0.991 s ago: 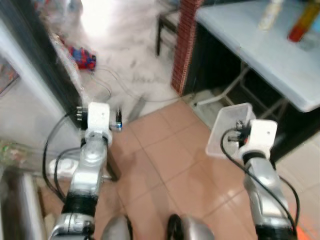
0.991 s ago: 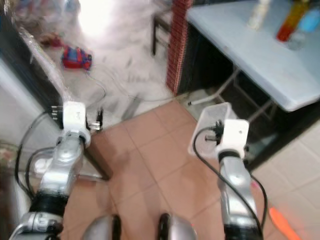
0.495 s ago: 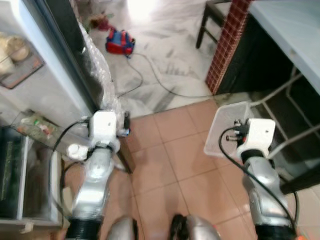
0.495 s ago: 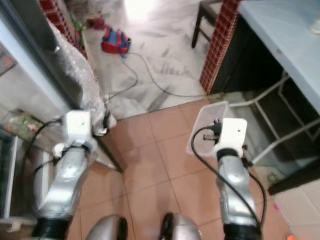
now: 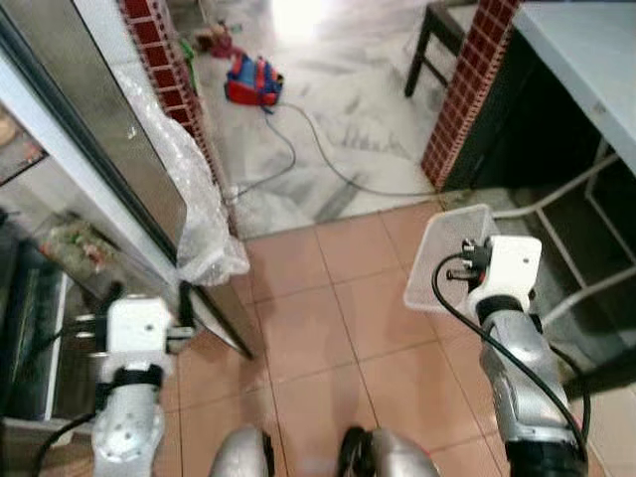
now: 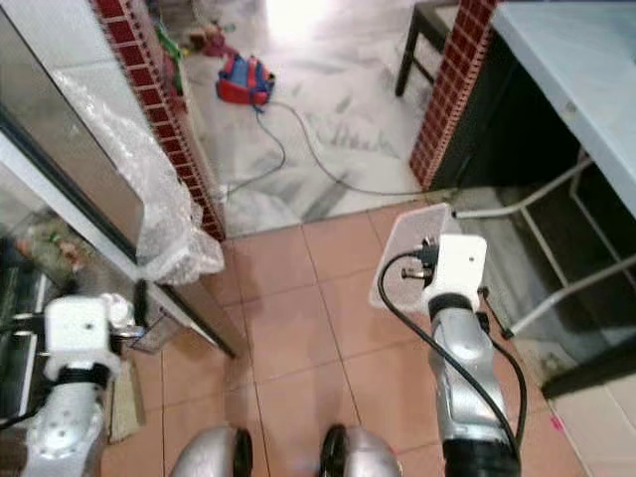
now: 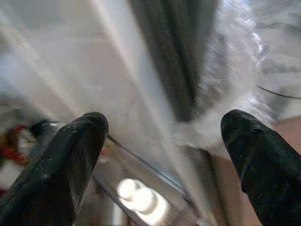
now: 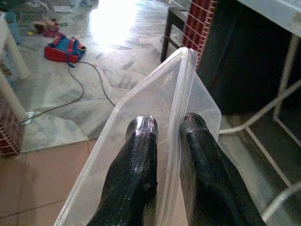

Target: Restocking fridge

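Right hand (image 8: 162, 141) pinching clear plastic container (image 8: 155, 117) by its rim | left hand (image 7: 162, 141) spread at fridge door (image 5: 109, 169) | step: carrying container to fridge | next: likely face the shelves.

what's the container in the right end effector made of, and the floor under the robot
Container: looks like clear plastic, since the floor shows through its thin walls. The right end effector pinches its rim. Floor: likely ceramic tile, matte terracotta squares with grout lines.

Clear container (image 6: 404, 253) — over tiles (image 6: 298, 328)
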You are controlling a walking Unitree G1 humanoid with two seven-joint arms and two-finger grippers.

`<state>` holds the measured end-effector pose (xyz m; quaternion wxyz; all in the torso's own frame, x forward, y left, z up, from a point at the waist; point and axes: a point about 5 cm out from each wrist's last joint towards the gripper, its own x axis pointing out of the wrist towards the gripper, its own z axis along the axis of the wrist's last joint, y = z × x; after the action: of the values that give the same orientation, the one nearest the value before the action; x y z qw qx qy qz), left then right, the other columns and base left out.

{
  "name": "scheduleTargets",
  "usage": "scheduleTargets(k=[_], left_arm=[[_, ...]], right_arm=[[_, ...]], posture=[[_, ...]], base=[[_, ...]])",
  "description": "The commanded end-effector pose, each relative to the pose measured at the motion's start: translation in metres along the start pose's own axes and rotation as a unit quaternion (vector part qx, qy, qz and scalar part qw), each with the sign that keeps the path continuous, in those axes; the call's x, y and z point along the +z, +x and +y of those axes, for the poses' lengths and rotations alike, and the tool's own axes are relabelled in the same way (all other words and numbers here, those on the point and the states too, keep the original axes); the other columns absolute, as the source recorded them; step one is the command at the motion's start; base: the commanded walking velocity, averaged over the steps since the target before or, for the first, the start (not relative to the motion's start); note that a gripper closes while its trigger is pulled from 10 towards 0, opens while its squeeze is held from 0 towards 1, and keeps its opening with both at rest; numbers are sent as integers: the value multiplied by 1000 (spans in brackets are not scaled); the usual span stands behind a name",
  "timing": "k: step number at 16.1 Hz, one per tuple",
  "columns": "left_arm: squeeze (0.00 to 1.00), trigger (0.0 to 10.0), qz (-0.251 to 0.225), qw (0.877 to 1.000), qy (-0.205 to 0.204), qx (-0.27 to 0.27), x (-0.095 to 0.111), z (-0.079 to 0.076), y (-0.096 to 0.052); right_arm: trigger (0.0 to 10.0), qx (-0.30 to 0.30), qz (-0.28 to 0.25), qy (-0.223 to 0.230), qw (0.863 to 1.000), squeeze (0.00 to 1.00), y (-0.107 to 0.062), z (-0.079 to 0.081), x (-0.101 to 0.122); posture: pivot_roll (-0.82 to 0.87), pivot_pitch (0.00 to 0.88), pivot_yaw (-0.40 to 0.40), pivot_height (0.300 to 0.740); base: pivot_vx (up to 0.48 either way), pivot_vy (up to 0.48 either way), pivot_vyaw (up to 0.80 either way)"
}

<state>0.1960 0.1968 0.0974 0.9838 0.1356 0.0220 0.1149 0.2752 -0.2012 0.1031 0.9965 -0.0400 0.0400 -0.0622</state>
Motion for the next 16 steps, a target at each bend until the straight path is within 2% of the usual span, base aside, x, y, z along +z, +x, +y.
scheduleTargets(k=[1, 3, 4, 6, 7, 8, 10, 11, 13, 15, 16], left_arm=[[0, 10000, 13, 999, 4, 31, -1, 10, -2], [0, 10000, 30, 998, -4, 47, -8, 11, 13], [0, 10000, 31, 998, -5, 54, -7, 12, 16], [0, 10000, 34, 995, -19, 88, -6, 15, 41], [0, 10000, 34, 994, -23, 98, -5, 16, 46], [0, 10000, 36, 994, -26, 100, -5, 15, 49], [0, 10000, 39, 994, -40, 92, -4, 11, 69], [0, 10000, 52, 994, -54, 77, -7, 4, 81], [0, 10000, 61, 995, -63, 42, -6, -12, 96], [0, 10000, 62, 996, -70, 0, 0, -37, 114], [0, 10000, 68, 994, -79, -36, 4, -54, 122]], right_arm=[[10000, 8, 0, -1, 1000, 0, 2, 3, 0], [10000, 11, -2, 0, 1000, 0, 3, 3, 1], [10000, 12, -3, 0, 1000, 0, 4, 3, 1], [10000, 19, -4, 7, 1000, 0, 3, 6, 2], [10000, 19, -5, 8, 1000, 0, 3, 6, 2], [10000, 19, -5, 9, 1000, 0, 3, 5, 2], [10000, 18, -3, 14, 1000, 0, 0, 2, 0], [10000, 19, 0, 18, 1000, 0, -1, 4, -1], [10000, 25, 1, 23, 999, 0, -2, 7, -2], [10000, 39, 2, 36, 999, 0, -2, 11, -2], [10000, 54, 2, 48, 997, 0, -2, 15, -2]], posture=[[56, 96, -23, 740], [51, 88, -29, 740], [51, 88, -29, 740], [32, 83, -25, 740], [25, 82, -22, 740], [23, 82, -21, 740], [13, 84, -15, 740], [13, 87, -16, 740], [15, 87, -17, 740], [12, 87, -18, 740], [1, 86, -16, 740]], base=[[0, 0, 0], [0, 0, 547], [0, 0, 581], [0, 0, 238], [0, 0, 0], [0, 0, 0], [0, 0, 0], [0, 0, 0], [0, 0, 0], [0, 0, 0], [0, 0, 0]])
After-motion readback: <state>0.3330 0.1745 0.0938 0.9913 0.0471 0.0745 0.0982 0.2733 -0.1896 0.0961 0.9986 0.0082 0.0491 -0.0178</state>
